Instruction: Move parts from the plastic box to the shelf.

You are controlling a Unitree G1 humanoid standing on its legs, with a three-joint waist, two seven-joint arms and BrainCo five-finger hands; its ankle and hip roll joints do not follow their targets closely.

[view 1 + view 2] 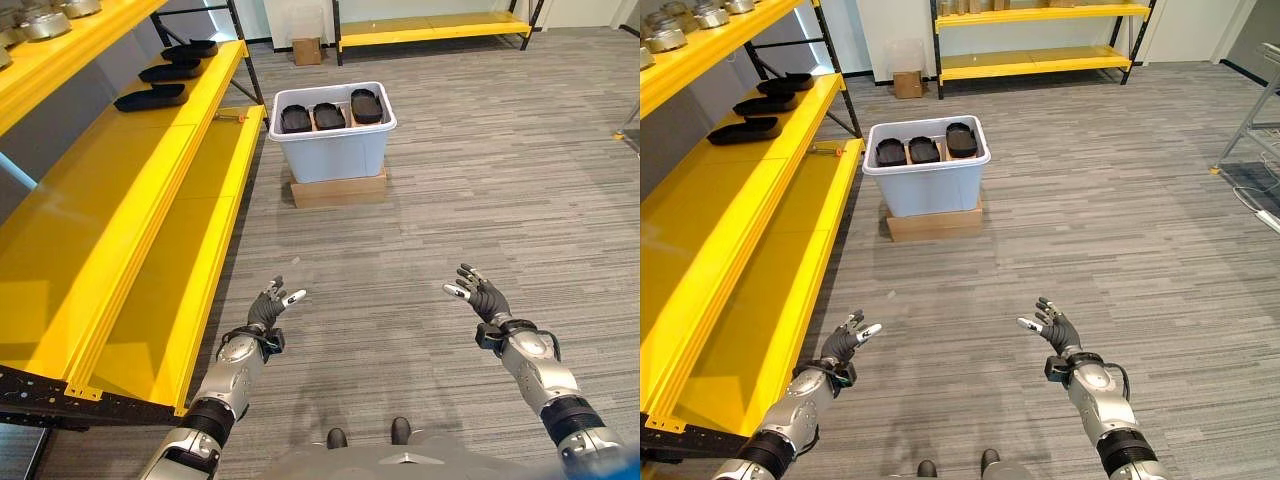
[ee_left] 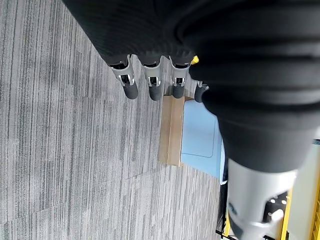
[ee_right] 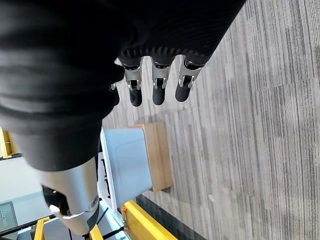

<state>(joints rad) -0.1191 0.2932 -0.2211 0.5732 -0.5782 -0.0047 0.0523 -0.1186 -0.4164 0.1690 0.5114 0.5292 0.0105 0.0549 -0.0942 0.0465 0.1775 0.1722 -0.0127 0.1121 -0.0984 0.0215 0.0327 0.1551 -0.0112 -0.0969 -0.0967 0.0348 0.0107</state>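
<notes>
Grey striped carpet floor [image 1: 480, 180]: pale-blue plastic box [image 1: 333, 128] at 12 o'clock, three black oval parts [image 1: 329, 116] inside; yellow metal shelf [image 1: 120, 210] at 9 o'clock; left robot hand [image 1: 272, 305] and right robot hand [image 1: 480, 292] both empty, fingers spread.

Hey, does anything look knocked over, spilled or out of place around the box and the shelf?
Nothing stands out. The plastic box sits level on its cardboard base, black parts in a row inside; three more parts lie on the yellow shelf. Both hands are open and empty.

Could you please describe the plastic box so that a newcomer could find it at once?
Follow the long yellow shelf to its far end; just past it, on the grey carpet, the plastic box sits on a flat cardboard base. It is pale blue with a white rim and holds three black parts side by side.
</notes>
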